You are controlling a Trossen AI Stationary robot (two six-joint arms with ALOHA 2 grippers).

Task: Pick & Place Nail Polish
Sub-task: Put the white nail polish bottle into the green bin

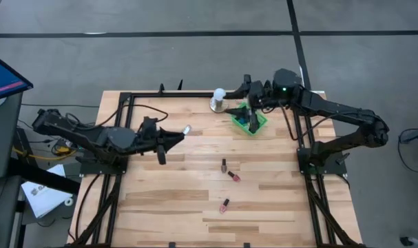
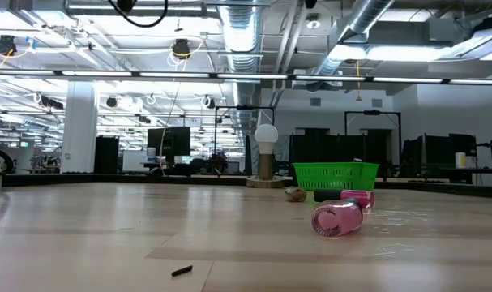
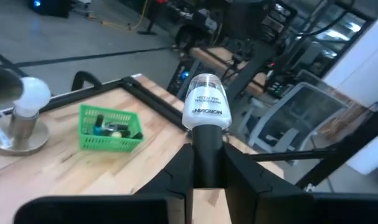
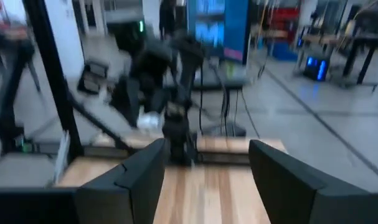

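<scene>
Pink bottle (image 2: 337, 219) on its side closest to the low cam; left gripper (image 1: 175, 136) clenched on a white bottle (image 3: 206, 109) by its dark cap.

Left gripper sits mid-left over the table, bottle body sticking out past the fingertips toward the right. Right gripper (image 1: 253, 103) is far right, over the green basket (image 1: 259, 125), fingers (image 4: 136, 176) spread, nothing between them. Basket already has several bottles (image 3: 109, 128) inside. White-domed lamp (image 1: 218, 98) stands just left of the basket. Three bottles lie loose on the wood: dark one (image 1: 224, 165) and pink one (image 1: 233, 176) near centre, close together, another pink one nearer the front edge. Small dark bit (image 2: 181, 270) lies on the boards, near left in the low view.
</scene>
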